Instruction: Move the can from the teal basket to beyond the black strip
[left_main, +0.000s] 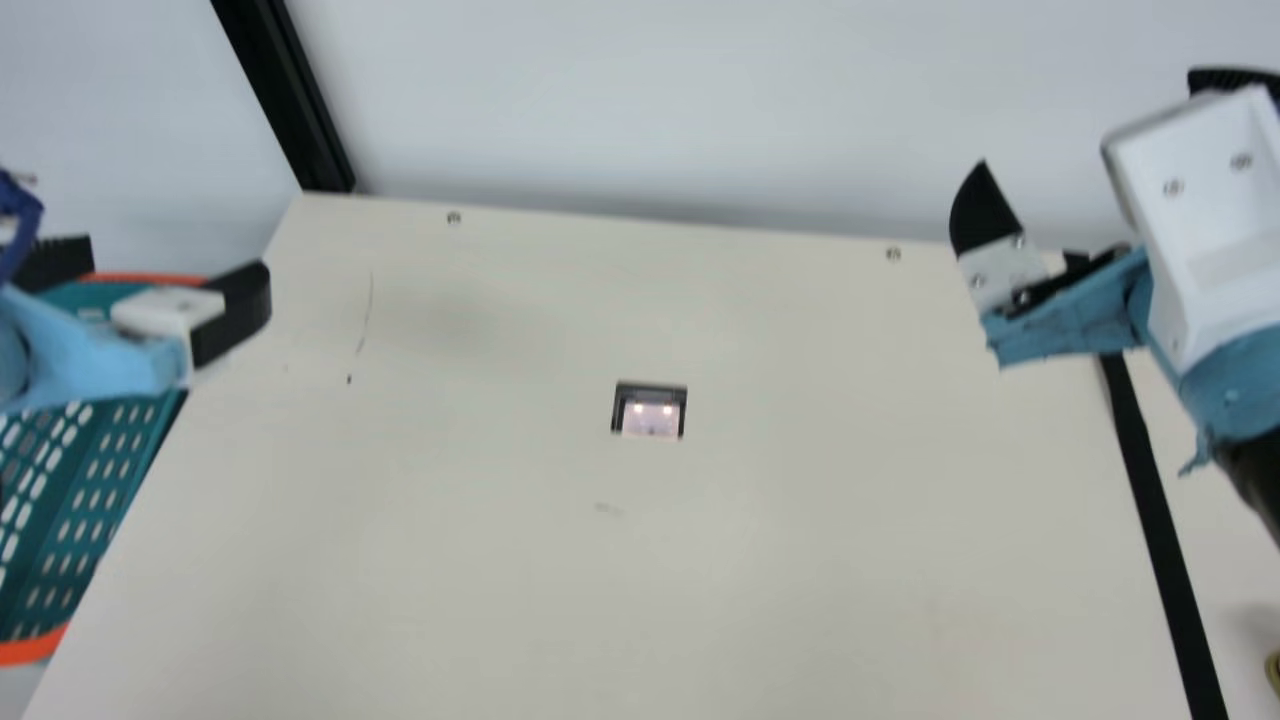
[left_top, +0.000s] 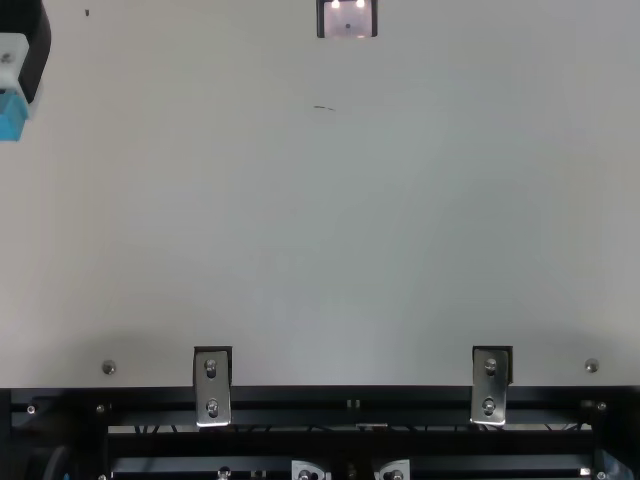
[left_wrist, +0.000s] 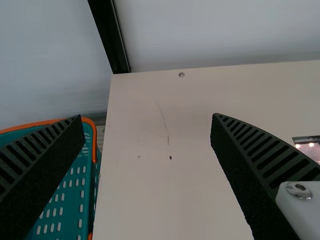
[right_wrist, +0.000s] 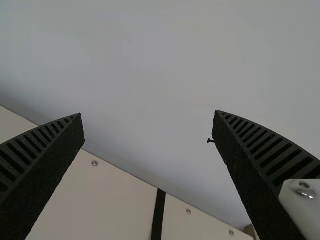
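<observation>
In the main view, my left gripper (left_main: 155, 278) is over the far part of the teal basket (left_main: 95, 490), which has an orange rim. My left gripper (left_wrist: 147, 117) stands open in the left wrist view, nothing between its fingers, with the basket (left_wrist: 65, 200) partly behind one finger. My right gripper (left_main: 1092, 120) is raised near the far end of the black strip (left_main: 1150, 520) in the main view. In the right wrist view that gripper (right_wrist: 148, 114) is open and holds nothing; the strip (right_wrist: 158, 215) lies on the table beyond it.
A small dark-framed square plate (left_main: 650, 412) is set in the middle of the table (left_main: 500, 580). Behind the table's far edge rises a pale wall (left_main: 700, 100), with a black post (left_main: 290, 100) at the far left. A small yellowish object (left_main: 1273, 672) is cut off at the right edge.
</observation>
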